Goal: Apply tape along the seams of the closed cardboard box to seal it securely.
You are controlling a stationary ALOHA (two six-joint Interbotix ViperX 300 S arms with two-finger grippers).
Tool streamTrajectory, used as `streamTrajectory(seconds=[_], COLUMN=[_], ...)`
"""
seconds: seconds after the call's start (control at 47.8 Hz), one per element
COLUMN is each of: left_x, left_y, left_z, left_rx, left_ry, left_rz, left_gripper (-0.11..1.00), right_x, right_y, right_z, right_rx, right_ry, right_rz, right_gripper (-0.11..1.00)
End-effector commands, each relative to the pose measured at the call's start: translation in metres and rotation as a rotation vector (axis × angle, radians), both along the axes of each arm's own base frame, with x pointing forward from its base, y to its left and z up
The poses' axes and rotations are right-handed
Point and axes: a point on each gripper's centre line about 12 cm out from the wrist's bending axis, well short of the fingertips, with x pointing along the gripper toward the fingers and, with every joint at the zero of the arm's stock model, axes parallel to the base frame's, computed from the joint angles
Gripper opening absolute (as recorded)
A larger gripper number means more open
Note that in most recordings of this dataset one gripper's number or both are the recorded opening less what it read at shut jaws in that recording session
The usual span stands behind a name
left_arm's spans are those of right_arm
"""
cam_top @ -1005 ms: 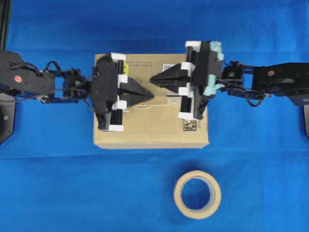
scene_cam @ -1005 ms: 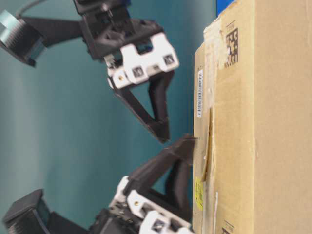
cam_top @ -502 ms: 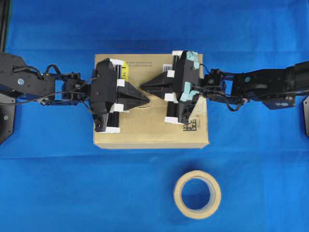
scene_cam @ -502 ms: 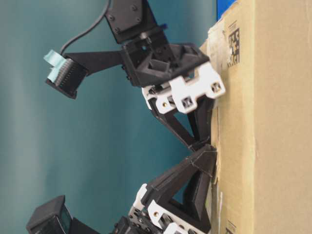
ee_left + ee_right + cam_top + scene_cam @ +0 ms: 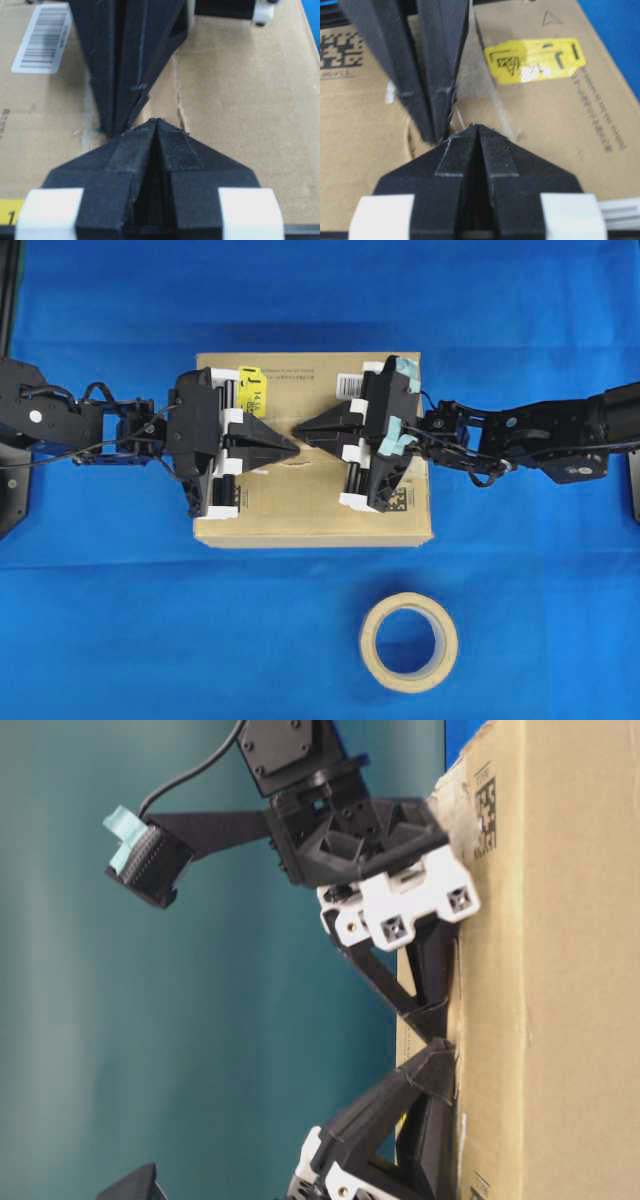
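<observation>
The brown cardboard box [image 5: 310, 512] lies in the middle of the blue table. Both grippers are shut and empty, their tips nearly meeting on the box top. My left gripper [image 5: 296, 447] comes in from the left and my right gripper [image 5: 294, 431] from the right. In the table-level view the right gripper [image 5: 436, 1014] and the left gripper [image 5: 440, 1056] both press against the box [image 5: 560, 970]. A small tan piece of tape [image 5: 162, 95] lies flat on the seam [image 5: 298, 462] beneath the tips, mostly covered by them. It shows again as the tape [image 5: 472, 107] in the right wrist view.
A beige tape roll [image 5: 367, 643] lies flat on the table in front of the box. The box top carries a yellow sticker [image 5: 250, 390], a white barcode label [image 5: 45, 37] and a black printed code [image 5: 397, 502]. Blue cloth surrounds the box.
The right gripper has swung in leftwards and come down onto the box top. The left gripper has slid back to the left. Both have stayed shut.
</observation>
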Motion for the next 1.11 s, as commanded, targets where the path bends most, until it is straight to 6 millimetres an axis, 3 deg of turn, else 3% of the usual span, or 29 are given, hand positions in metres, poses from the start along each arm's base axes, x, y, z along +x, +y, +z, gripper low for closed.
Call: streamTrajectory(seconds=[0.0, 0.398, 0.754, 0.879, 1.089], left_x=[-0.006, -0.03, -0.038, -0.037, -0.046], left_y=[-0.002, -0.007, -0.018, -0.022, -0.022], left_z=[-0.005, -0.023, -0.022, -0.004, 0.045], left_rx=[-0.012, -0.069, -0.069, -0.068, -0.069], left_ry=[0.018, 0.075, 0.08, 0.027, -0.09], left_rz=[0.001, 0.022, -0.014, -0.031, -0.039], left_gripper=[0.0, 0.0, 0.0, 0.0, 0.0], right_x=[-0.008, -0.038, -0.056, -0.057, -0.064], right_y=[0.02, 0.036, 0.039, 0.039, 0.036], right_z=[-0.008, -0.026, -0.027, -0.011, 0.043], right_rx=[0.015, 0.072, 0.079, 0.061, -0.002], right_ry=[0.032, 0.101, 0.096, 0.055, -0.083], right_rz=[0.039, 0.02, 0.005, 0.019, 0.055], right_gripper=[0.0, 0.0, 0.0, 0.0, 0.0])
